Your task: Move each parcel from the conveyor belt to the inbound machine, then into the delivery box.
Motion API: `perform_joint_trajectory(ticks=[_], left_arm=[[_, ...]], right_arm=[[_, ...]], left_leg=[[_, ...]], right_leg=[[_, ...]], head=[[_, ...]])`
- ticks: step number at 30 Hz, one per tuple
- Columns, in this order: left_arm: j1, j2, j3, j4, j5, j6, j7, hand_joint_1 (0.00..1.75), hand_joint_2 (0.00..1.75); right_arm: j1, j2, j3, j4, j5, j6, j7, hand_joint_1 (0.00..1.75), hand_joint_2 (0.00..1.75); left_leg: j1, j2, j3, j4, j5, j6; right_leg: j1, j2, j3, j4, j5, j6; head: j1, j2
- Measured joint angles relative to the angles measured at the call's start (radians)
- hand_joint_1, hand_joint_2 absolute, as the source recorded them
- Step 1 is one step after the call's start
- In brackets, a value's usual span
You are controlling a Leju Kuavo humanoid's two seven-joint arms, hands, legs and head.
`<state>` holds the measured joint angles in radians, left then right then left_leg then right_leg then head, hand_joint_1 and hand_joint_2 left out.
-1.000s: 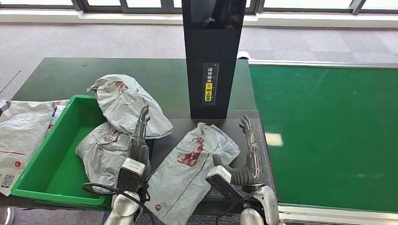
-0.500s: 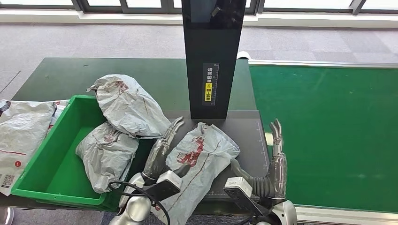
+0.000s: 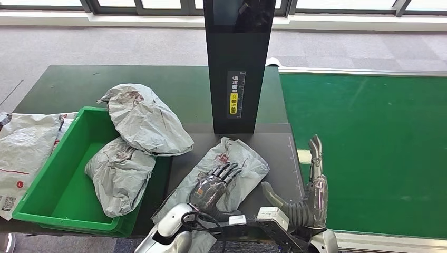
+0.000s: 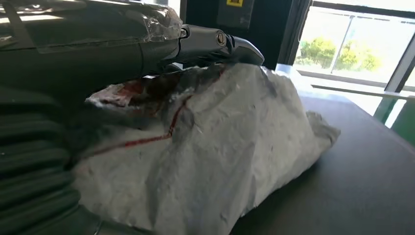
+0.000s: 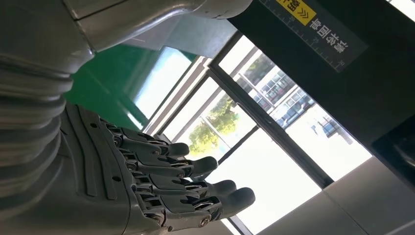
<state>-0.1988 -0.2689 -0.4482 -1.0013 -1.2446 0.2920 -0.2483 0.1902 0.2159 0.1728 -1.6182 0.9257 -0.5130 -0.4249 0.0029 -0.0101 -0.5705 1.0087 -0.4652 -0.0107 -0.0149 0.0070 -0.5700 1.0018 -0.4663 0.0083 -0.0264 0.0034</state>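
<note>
Landmark: the inbound machine (image 3: 236, 63), a black upright column on the dark desk (image 3: 68, 84).

To its left, the green delivery box (image 3: 58, 174) holds one grey parcel (image 3: 118, 176); a second grey parcel (image 3: 145, 118) lies across the box's rim nearest the machine.

In front of the machine's base, a third parcel (image 3: 232, 161) lies flat on the desk. My left hand (image 3: 213, 182) rests palm-down on it, fingers spread, not gripping.

To the right of that parcel, my right hand (image 3: 313, 179) stands upright, fingers extended and apart, holding nothing, at the edge of the green conveyor belt (image 3: 369, 153).
</note>
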Motion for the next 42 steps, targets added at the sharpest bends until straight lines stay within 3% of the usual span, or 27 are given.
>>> perform_joint_trajectory(ticks=[4,5,42], left_arm=[[-0.011,0.000,-0.007,0.038,-0.026,0.000,0.022,1.70,1.75],[-0.014,-0.001,-0.008,0.044,-0.032,0.003,0.025,1.75,1.75],[0.030,0.003,-0.006,-0.077,0.007,0.099,-0.019,1.75,1.75]], right_arm=[[0.001,-0.003,0.000,0.000,-0.005,0.003,-0.003,0.00,1.75],[0.002,-0.003,0.000,0.000,-0.005,0.003,-0.004,0.00,1.75],[0.020,-0.009,0.007,-0.017,-0.001,0.000,-0.006,0.00,1.75]], left_leg=[[0.000,0.000,0.000,0.000,0.000,0.000],[0.000,0.000,0.000,0.000,0.000,0.000],[0.000,-0.001,-0.001,0.000,0.000,0.000]], right_leg=[[0.000,0.000,0.000,0.000,0.000,0.000],[0.000,0.000,0.000,0.000,0.000,0.000],[0.000,-0.001,0.001,0.000,0.000,0.000]], head=[[0.000,0.000],[0.000,0.000],[0.000,0.000]])
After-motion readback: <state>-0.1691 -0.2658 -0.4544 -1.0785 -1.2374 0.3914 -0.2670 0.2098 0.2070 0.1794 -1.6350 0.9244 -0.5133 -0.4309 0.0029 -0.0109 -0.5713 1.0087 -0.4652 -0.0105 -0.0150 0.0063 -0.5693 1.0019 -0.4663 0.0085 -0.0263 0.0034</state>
